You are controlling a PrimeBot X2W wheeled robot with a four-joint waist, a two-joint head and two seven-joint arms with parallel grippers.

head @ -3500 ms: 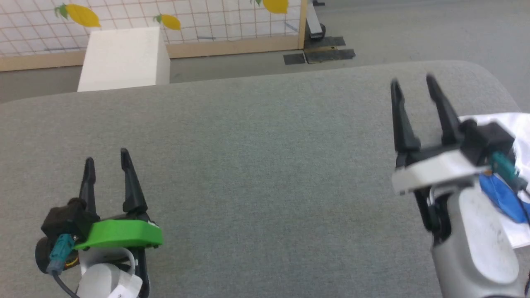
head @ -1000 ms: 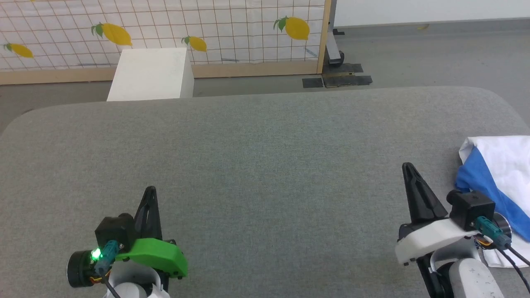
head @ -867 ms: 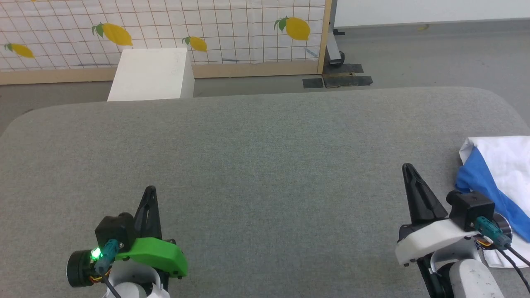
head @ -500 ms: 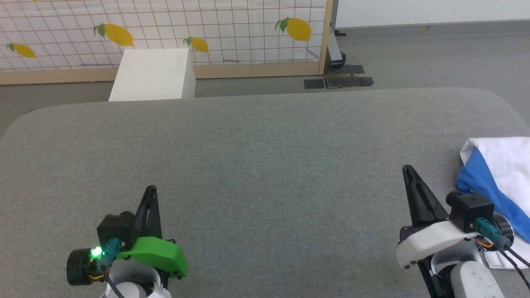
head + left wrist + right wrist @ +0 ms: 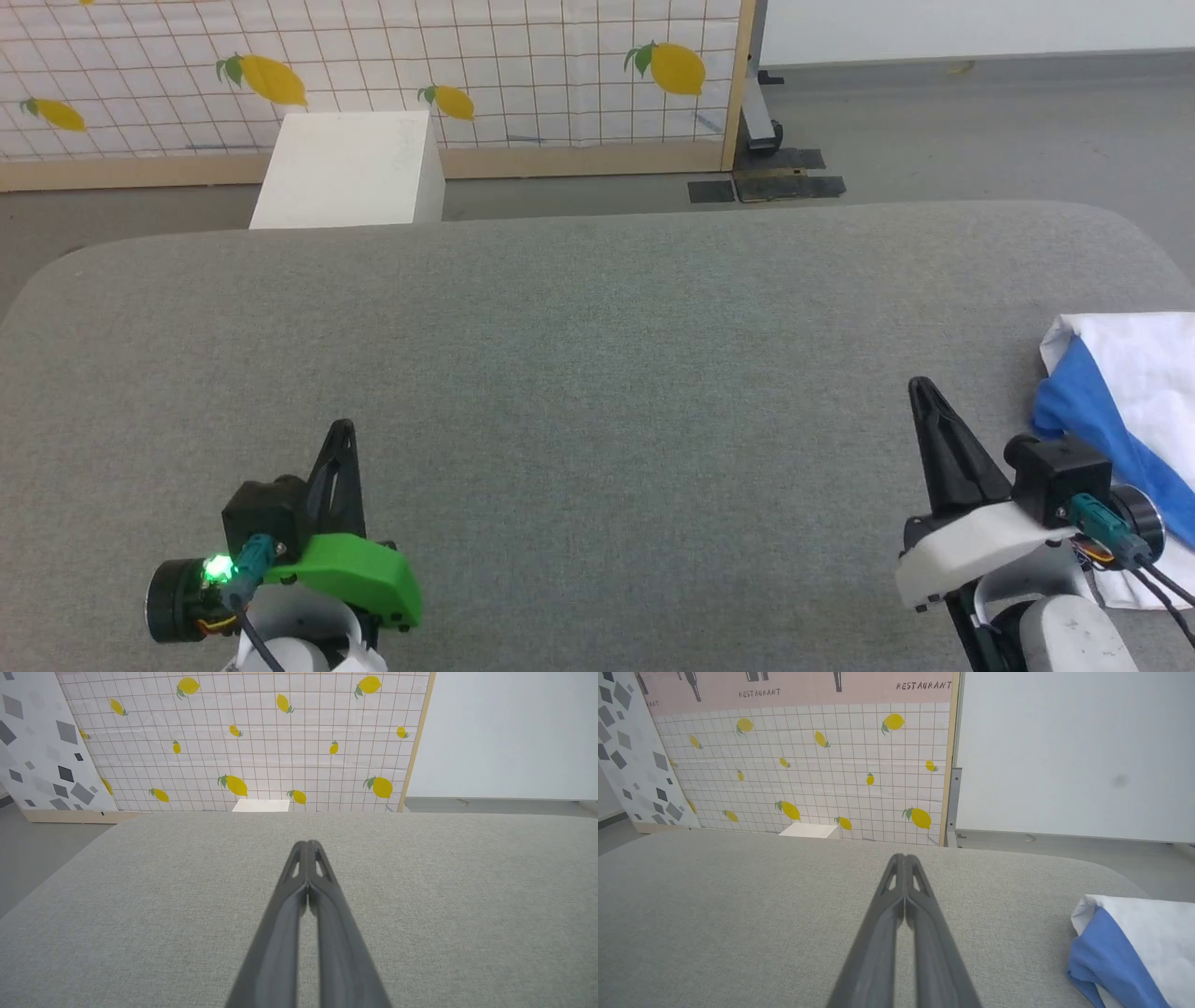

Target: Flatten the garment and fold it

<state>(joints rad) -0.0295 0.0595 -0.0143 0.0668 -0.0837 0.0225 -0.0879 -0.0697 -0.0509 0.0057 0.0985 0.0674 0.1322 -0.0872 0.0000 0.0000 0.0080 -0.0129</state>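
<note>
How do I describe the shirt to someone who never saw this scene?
Find the wide grey fabric-covered table. Near its right edge, just right of the right hand, lies a soft white T-shirt in a folded bundle. Its royal-blue band sets it apart.

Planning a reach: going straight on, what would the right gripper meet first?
For the right gripper the way looks free over the table to its far edge, height unclear; the garment lies to the right.

Your table and the room behind it
You face a broad grey fabric-covered table [image 5: 597, 317] with rounded corners. Beyond it, on the grey floor [image 5: 980, 121], stands a white box [image 5: 345, 173] before a wood-framed lemon-print grid panel [image 5: 523, 56], with a speckled panel [image 5: 32, 732] to its left and a plain white wall [image 5: 1064, 751] to its right.
</note>
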